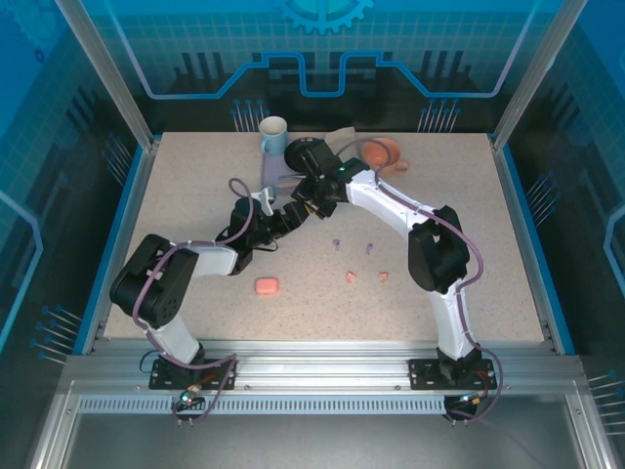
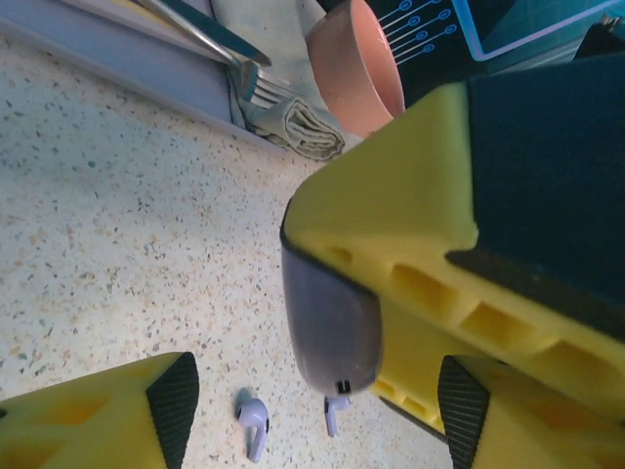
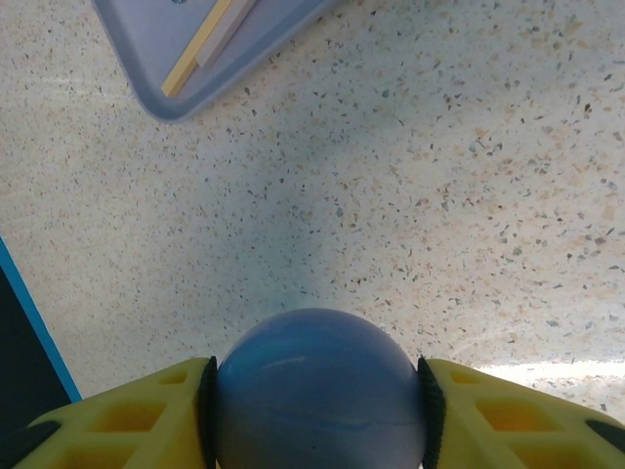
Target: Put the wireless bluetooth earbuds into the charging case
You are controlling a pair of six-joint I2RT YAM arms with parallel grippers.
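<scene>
lilac case (image 3: 320, 386) sits gripped in the right gripper (image 3: 318, 410). the left gripper (image 2: 317, 403) has jaws apart either side of it. two lilac earbuds (image 1: 337, 240) and two pink earbuds (image 1: 351, 277) lie loose on the table (image 1: 469, 215).

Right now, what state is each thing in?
lilac case, clamped in the right gripper
left gripper, open, fingers either side of that case
pink case, closed, lying on the table
lilac earbuds, loose on the table
pink earbuds, loose on the table
mug, upright
</scene>
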